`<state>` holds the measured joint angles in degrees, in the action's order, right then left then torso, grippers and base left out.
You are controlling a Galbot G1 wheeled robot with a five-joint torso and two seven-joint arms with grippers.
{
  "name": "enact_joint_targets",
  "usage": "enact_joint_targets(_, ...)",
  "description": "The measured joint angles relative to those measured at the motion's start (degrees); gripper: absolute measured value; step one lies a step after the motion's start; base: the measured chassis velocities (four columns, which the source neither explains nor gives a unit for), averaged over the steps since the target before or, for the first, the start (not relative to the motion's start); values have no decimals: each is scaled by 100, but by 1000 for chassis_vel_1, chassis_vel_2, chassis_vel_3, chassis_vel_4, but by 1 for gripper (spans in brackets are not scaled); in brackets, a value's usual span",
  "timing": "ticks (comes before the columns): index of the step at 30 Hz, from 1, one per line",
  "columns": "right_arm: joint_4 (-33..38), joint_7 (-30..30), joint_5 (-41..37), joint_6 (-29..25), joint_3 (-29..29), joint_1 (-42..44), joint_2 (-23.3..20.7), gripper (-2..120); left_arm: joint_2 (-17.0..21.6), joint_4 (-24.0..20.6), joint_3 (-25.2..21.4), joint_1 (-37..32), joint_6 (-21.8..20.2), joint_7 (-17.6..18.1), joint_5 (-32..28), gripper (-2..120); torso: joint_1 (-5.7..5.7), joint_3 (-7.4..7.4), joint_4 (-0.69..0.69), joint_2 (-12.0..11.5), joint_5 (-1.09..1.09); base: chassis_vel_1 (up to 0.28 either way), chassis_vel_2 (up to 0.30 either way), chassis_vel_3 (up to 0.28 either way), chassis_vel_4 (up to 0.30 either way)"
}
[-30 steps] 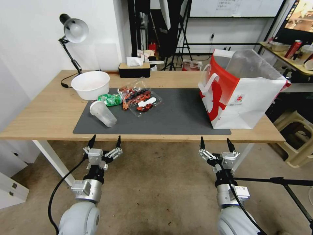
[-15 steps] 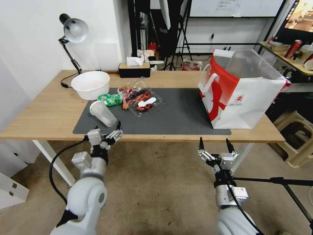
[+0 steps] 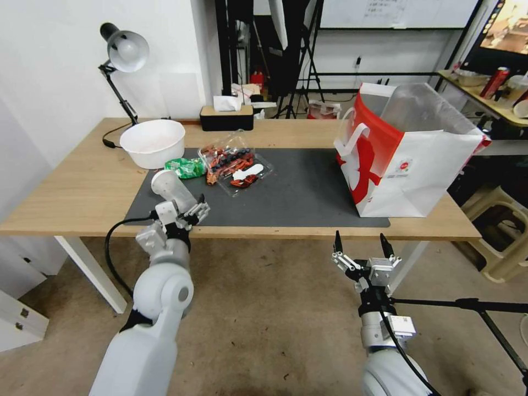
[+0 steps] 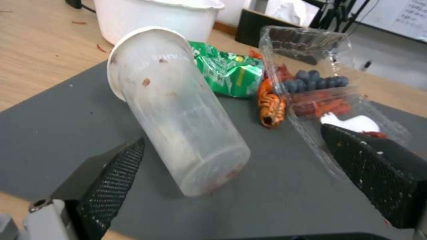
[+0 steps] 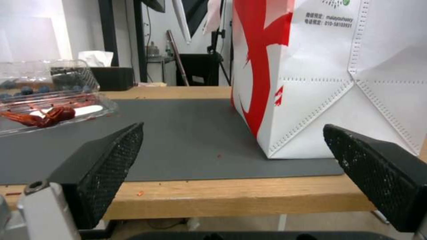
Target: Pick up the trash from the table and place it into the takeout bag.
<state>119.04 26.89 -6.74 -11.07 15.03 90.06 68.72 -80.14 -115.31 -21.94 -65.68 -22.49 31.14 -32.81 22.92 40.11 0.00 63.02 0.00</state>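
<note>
Reaching over the near edge of the table (image 3: 66,203), my left gripper (image 3: 184,212) sits spread wide at the bottom end of the translucent plastic cup (image 3: 173,190), one finger on each side and neither touching it as far as I can tell. That cup lies on its side at the near left corner of the dark grey mat (image 3: 297,192), rim pointing away toward the white bowl (image 3: 153,142). Just beyond the cup I see the green snack wrapper (image 3: 186,168), and beside that a clear clamshell tray (image 3: 237,164) holding red scraps and blueberries, lid up. From the left wrist view the cup (image 4: 178,116) lies between my spread fingers (image 4: 109,180).

My right gripper (image 3: 360,247) hangs just in front of the table's near edge, above the tabletop's height, also wide apart, facing the takeout bag (image 3: 407,154). That bag stands upright and open-mouthed at the right end of the mat.
</note>
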Motion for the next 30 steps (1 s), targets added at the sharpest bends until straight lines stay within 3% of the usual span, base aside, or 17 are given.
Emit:
enact_joint_targets(23,-65,26,98,-15,-60,-13,131,100,2,972,176,718,-95,427,310,96,0,0,0,1,0,0,0,0,0)
enact_joint_targets(30,-63,33,114,-29,-50,1,143,100,9,1062,168,740,-128,477,392,94,0,0,0,1,0,0,0,0,0)
